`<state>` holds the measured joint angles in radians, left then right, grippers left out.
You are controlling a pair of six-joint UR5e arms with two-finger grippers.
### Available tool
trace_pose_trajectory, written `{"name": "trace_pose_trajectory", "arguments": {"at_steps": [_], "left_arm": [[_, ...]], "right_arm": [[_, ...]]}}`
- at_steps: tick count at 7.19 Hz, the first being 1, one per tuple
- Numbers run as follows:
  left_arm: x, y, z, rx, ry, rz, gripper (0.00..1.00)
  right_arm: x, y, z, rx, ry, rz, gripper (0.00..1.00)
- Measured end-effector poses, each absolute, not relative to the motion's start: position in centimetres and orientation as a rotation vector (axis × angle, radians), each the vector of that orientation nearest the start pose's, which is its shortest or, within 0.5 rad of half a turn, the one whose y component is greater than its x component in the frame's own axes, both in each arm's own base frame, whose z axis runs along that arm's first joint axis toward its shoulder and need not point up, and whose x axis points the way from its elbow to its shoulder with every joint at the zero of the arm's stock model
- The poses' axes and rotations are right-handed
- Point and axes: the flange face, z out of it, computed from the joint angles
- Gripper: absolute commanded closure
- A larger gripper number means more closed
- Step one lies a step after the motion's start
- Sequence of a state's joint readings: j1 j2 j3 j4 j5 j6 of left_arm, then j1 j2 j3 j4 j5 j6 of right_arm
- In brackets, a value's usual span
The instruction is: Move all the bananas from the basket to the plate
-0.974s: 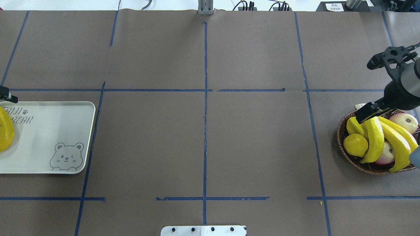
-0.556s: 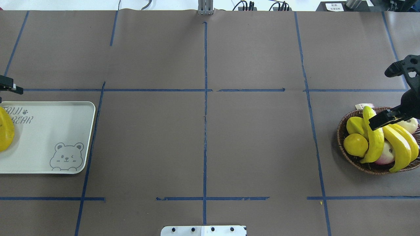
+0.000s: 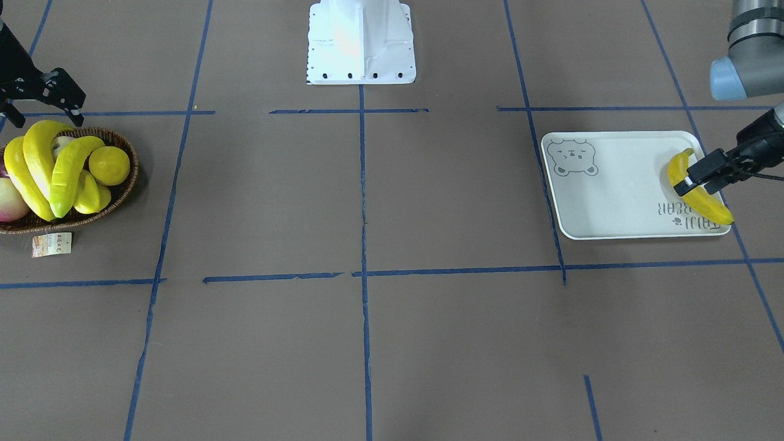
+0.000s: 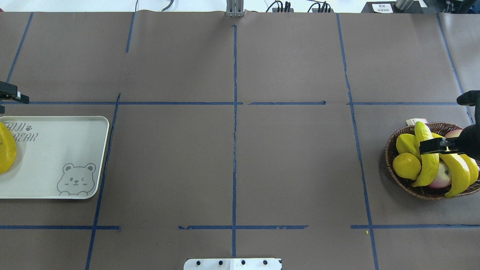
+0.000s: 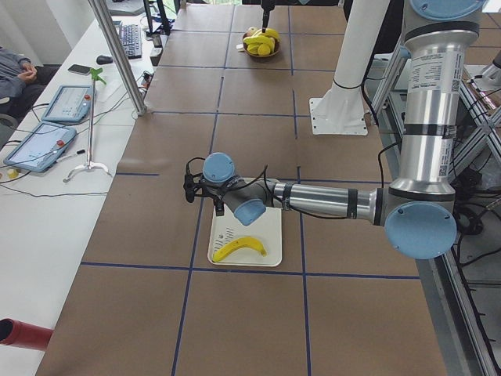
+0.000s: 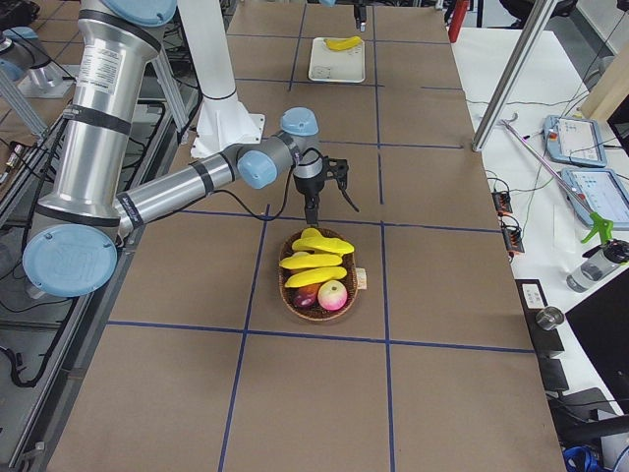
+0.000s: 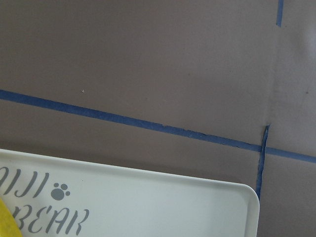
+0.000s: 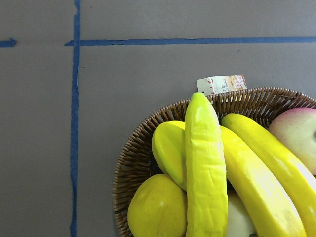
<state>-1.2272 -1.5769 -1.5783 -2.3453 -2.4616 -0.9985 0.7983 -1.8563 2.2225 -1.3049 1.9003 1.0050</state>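
Judging by the layout, about a quarter of the job was done: one banana (image 3: 710, 207) lay on the plate (image 3: 612, 196), while three bananas (image 3: 38, 160) sat in the basket (image 3: 125, 184) beside a lemon (image 3: 109, 165), far across the counter (image 3: 367, 337). The right gripper (image 3: 40, 107) hovered over the basket, fingers spread, holding nothing. The left gripper (image 3: 695, 176) hung over the plated banana. Its fingers were spread. Fruit lower in the basket was partly hidden.
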Motion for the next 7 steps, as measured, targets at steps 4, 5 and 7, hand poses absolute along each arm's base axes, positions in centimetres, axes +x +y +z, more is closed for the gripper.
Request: {"name": "trace_pose_trajectory", "arguments": {"at_steps": [4, 5, 7], "left_arm": [[11.9, -49.7, 55.6, 0.051, 1.112, -0.234, 0.0], [11.9, -49.7, 55.7, 0.051, 1.112, -0.233, 0.0], [11.9, -49.7, 55.7, 0.051, 1.112, -0.232, 0.0]], "right_arm": [[-23.1, -32.8, 49.6, 0.137, -0.611, 0.111, 0.16], [-23.5, -32.6, 50.3, 0.13, -0.6, 0.1, 0.21], [-23.9, -32.4, 51.1, 0.123, -0.589, 0.09, 0.28]]}}
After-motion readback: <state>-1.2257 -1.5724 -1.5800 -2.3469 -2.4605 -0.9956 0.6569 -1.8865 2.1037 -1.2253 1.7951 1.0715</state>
